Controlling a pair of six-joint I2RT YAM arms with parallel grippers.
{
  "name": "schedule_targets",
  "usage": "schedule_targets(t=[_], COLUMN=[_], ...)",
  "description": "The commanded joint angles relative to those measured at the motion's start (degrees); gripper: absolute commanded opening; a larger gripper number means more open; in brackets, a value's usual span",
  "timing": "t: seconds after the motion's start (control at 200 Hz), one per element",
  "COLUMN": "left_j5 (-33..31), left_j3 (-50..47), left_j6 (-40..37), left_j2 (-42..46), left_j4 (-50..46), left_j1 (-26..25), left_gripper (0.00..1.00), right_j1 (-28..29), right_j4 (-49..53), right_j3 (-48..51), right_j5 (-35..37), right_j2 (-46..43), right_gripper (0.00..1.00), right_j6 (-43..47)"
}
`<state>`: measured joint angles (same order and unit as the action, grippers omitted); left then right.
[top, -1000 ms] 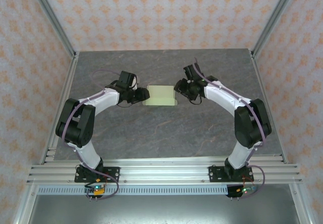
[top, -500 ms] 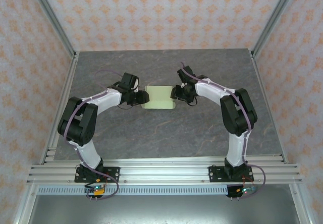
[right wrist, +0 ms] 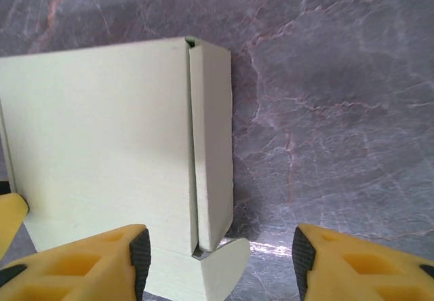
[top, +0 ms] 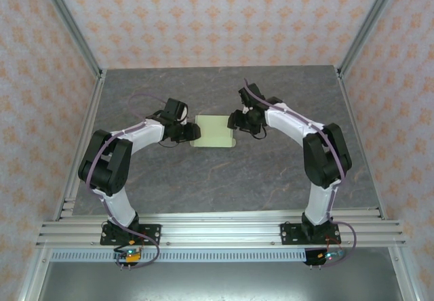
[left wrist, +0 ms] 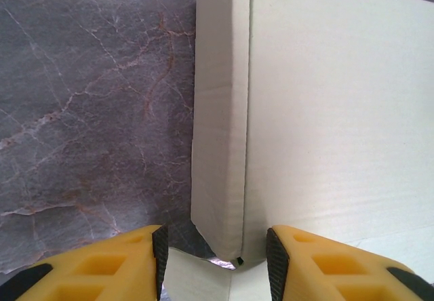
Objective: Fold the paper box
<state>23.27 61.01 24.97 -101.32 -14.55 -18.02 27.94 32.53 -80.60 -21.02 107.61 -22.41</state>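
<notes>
Paper box lies flat near the middle of the table, directly between the two grippers. The left gripper is parted, its fingers straddling the box's left side wall without closing on it. The right gripper stands wide apart at the right side wall and holds nothing.

Progress, by my judgement: the top panel is down and both side walls are folded in, so the task is well advanced. A rounded tab projects loose at the corner nearest the right gripper, and the left corner shows a small gap. Both appear to need tucking.

The table is grey veined stone-pattern. The walls carry an orange motif on white, and an aluminium frame bounds the cell.
</notes>
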Motion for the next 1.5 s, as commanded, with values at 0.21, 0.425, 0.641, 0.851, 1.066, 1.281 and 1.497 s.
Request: schedule_targets(t=[0.21,0.425,0.641,0.851,1.066,1.281,1.497], left_j5=[-1.2,-0.14,1.22,2.46,8.91,14.99,14.58], left_j3=[0.4,0.7,0.71,2.72,2.36,1.43,0.25], left_j6=[-1.06,-1.38,-1.02,-1.66,-1.04,0.0,1.08], left_j2=[-1.42,-1.94,-2.05,-3.36,-5.14,-9.35,-10.08], left_j4=[-2.05,-1.99,-1.62,-3.64,-1.23,2.61,2.53], left_j1=[-0.44,-0.4,-0.38,-0.04,1.89,3.71,5.35], left_gripper=[0.41,0.37,0.37,0.32,0.31,0.3,0.28], right_j1=[0.63,0.45,0.53,0.58,-4.15,-8.02,-9.49], right_j4=[3.14,1.64,-0.34,-0.99,-13.54,-21.3,-25.42], right_j3=[0.97,0.99,0.69,3.29,10.77,13.04,12.7], right_j5=[1.34,-1.08,-3.96,-3.03,-16.75,-27.69,-31.8], right_j2=[2.82,-1.42,0.15,1.75,-3.46,-1.86,2.39], right_gripper=[0.59,0.59,0.6,0.6,0.63,0.65,0.67], right_j6=[0.94,1.79,1.26,1.99,-3.48,-7.38,-12.14])
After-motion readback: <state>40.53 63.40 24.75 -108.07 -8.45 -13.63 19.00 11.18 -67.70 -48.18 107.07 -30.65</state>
